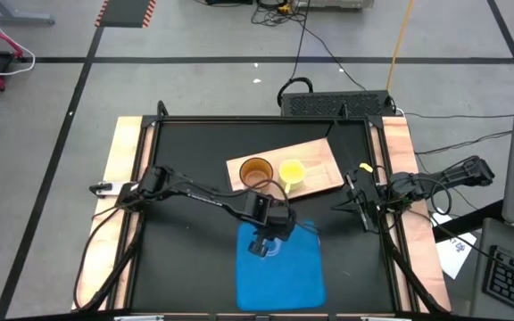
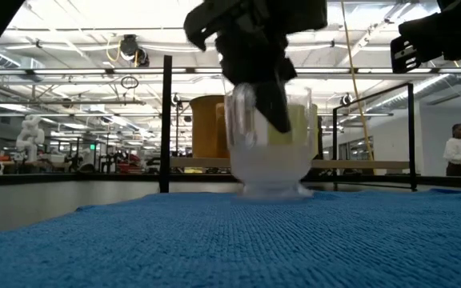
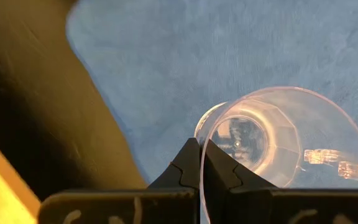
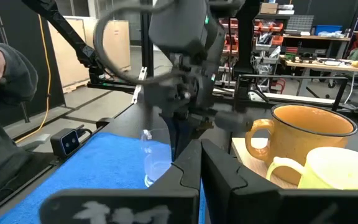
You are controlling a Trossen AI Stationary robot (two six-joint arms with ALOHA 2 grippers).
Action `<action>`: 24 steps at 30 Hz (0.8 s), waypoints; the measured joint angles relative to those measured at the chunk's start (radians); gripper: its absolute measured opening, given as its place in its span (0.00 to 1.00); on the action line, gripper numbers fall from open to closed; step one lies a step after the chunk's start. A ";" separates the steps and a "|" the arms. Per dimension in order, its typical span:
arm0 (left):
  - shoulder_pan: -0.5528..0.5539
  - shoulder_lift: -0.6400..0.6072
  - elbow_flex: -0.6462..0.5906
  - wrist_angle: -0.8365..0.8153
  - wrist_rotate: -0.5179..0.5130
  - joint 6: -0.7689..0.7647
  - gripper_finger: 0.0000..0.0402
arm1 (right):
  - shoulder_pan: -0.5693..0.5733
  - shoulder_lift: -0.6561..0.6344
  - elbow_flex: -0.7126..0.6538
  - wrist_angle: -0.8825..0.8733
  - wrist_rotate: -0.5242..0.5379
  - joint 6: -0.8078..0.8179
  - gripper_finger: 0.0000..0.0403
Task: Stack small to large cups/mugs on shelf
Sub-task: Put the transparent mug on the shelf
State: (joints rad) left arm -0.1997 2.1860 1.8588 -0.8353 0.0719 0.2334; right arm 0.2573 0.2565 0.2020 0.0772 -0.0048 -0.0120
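Observation:
The small clear cup stands upright on the far end of the blue mat, and my left gripper is shut on its rim from above. The amber-brown mug and the yellow mug stand side by side on the light-wood shelf board, beyond the mat. My right gripper is shut and empty. It hovers near the table's right edge, by the board's right end. The right wrist view also shows the cup and both mugs. My left gripper pinches the clear cup's wall at the rim, one finger inside the cup and the other outside. The fingers come from above, pointing down. The cup stays upright with its base on the blue mat.
The black table has wooden side rails and a black frame post. A person's sleeve shows beyond the table's front side, and another person stands far off in the room.

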 joint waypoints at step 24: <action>-0.004 -0.001 -0.029 0.045 0.001 -0.001 0.13 | 0.000 0.000 0.000 0.000 0.000 0.000 0.00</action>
State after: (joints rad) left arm -0.2042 2.1853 1.8297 -0.7902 0.0731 0.2323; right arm 0.2569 0.2565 0.2020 0.0772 -0.0048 -0.0120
